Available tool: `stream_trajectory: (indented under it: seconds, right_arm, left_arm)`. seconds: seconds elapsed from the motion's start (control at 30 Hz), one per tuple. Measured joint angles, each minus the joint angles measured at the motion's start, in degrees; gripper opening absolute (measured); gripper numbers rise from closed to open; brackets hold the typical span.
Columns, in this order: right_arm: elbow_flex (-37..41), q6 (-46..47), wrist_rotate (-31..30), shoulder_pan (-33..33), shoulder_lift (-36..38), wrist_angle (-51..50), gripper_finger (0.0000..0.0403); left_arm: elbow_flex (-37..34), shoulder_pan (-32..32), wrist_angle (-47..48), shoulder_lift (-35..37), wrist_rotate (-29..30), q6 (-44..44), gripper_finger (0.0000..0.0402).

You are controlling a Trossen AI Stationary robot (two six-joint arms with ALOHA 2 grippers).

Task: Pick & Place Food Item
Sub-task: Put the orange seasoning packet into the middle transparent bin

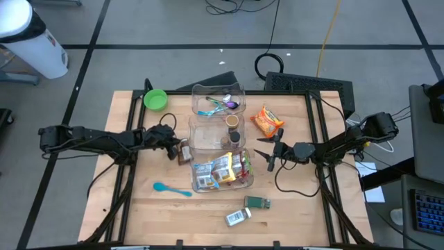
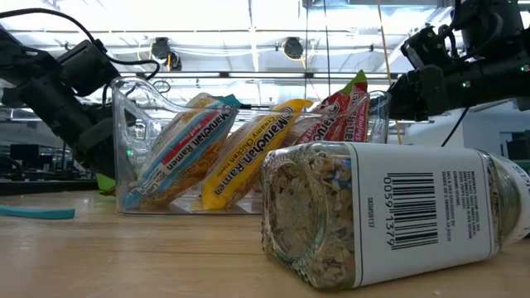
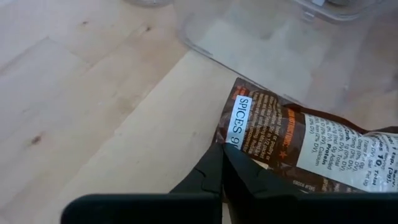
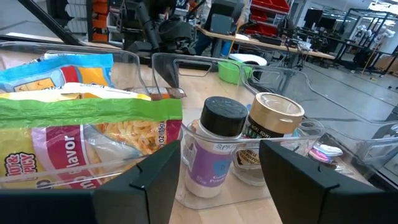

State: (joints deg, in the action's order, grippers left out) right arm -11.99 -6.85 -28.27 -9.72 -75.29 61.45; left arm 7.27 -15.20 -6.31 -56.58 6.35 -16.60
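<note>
Left arm comes in from the left edge of the high view, stretched nearly flat across the tabletop [image 1: 139, 201] twd centre. Left gripper [image 1: 177, 150] sits at centre-left, just left of the clear organizer [image 1: 218, 139], fingers [image 3: 214, 171] pinched tight together on the edge of a brown spice packet [image 1: 184, 153]. In the left wrist view the packet [image 3: 298, 146] lies flat on the wood w/ its near corner caught between the fingertips; the clear bin's base is just beyond it. Whether the packet is lifted at all is hard to say from above, it looks to be resting on the wood.

Right arm enters from the right edge of the high view, elbow near the tabletop's right rim, forearm pointing left. Right gripper [image 1: 270, 154] hangs right of centre, beside the organizer's right wall, fingers spread apart w/ nothing between them. Right wrist view looks past its fingers [image 4: 140, 183] into the bin: a black-capped jar [image 4: 214, 146] and a tan-lidded jar [image 4: 270, 134] side by side, noodle bags [image 4: 81, 134] in the next compartment.

Elsewhere in the high view: orange snack bag [image 1: 267, 121] upper right of the organizer, green bowl [image 1: 155, 99] upper left, blue spoon [image 1: 171, 189] lower left, a lying seasoning bottle [image 1: 238, 217] and a small green container [image 1: 257, 202] at lower centre.
</note>
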Motion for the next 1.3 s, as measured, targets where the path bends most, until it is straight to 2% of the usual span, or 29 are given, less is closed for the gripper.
stream_trajectory:
  seconds: [0.17,0.33,0.57,1.03,1.2,1.3]
  right_arm:
    - [0.0,0.0,0.0,0.0,0.0,0.0,0.0212]
    - [0.0,0.2,0.0,0.0,0.0,-0.02,0.0212]
    - [0.0,0.22,0.0,-0.03,0.0,-0.07,0.0212]
    - [0.0,1.64,0.02,-0.11,-0.02,-0.86,0.0212]
    - [0.0,1.54,0.02,-0.11,-0.02,-0.85,0.0212]
    - [0.0,-0.75,1.3,-0.11,-0.02,0.08,0.0212]
  left_arm:
    - [1.68,0.04,2.29,0.0,-1.94,0.8,0.0002]
    - [6.67,0.04,9.47,0.0,-2.23,3.05,0.0001]
    - [16.87,0.04,24.33,0.0,-1.36,5.64,0.0001]
    - [38.08,0.04,51.19,2.23,4.67,9.54,0.0]
    - [44.43,0.14,54.53,5.64,5.61,10.36,0.0]
    - [47.42,0.75,52.94,7.63,3.66,11.01,0.0]
